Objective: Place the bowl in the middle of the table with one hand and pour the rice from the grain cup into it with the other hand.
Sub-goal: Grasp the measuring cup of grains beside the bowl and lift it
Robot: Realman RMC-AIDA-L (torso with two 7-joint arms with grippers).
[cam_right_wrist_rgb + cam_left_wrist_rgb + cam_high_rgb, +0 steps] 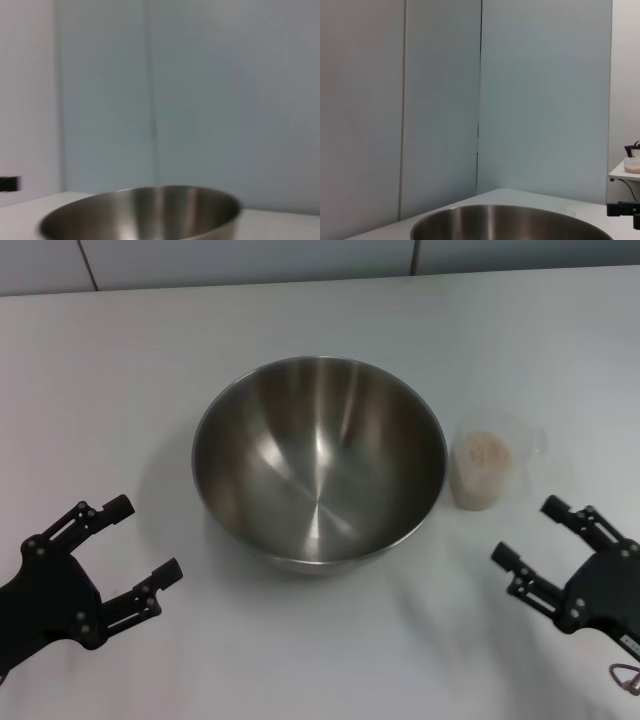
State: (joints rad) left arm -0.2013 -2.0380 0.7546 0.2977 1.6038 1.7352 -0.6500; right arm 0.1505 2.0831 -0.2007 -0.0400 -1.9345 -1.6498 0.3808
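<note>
I read left gripper (141, 543) spread wide, empty, near table (120, 390) front-left corner | right gripper (533, 532) wide, empty, front-right | bowl (318, 462) centre | grain cup (483, 470) with rice (485, 452) just right of bowl

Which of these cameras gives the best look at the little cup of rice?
The head view: the cup stands whole beside the bowl, rice visible inside. Both wrist views show the bowl's rim, but no clear view of the cup beside it.

Empty steel bowl (318, 465) upright mid-table (120, 390); grain cup (487, 468) w/ rice (488, 452) just beside.
</note>
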